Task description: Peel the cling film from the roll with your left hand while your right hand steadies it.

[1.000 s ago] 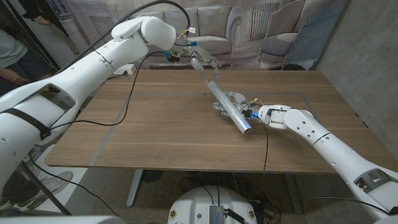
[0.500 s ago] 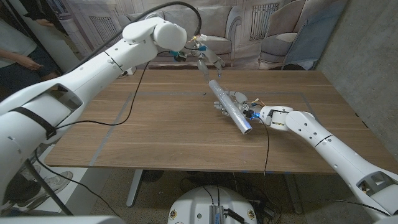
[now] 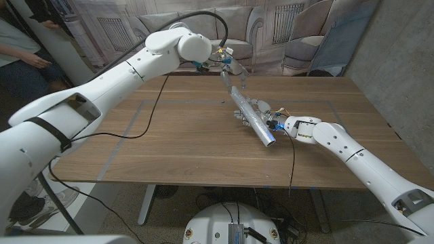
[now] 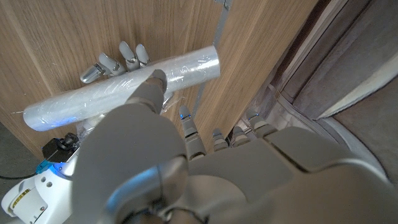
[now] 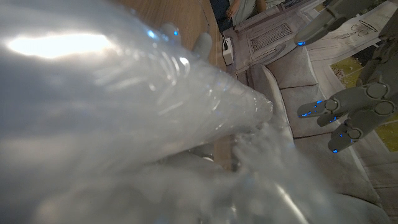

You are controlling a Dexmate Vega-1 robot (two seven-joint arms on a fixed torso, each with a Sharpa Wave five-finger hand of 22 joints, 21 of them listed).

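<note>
The right hand (image 3: 261,112) grasps the roll of cling film (image 3: 252,115), which is held above the wooden table (image 3: 169,135) just right of centre, its far end pointing to eleven o'clock. The left hand (image 3: 229,70) hangs above that far end, arm stretched across the table, fingers open. No writing is readable.

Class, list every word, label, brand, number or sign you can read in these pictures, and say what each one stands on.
None can be read.
A small yellow label on the right hand's wrist carries marks too small to read.
The cling film roll shows no print.
The backdrop behind the table bears drawings, no legible words.
</note>
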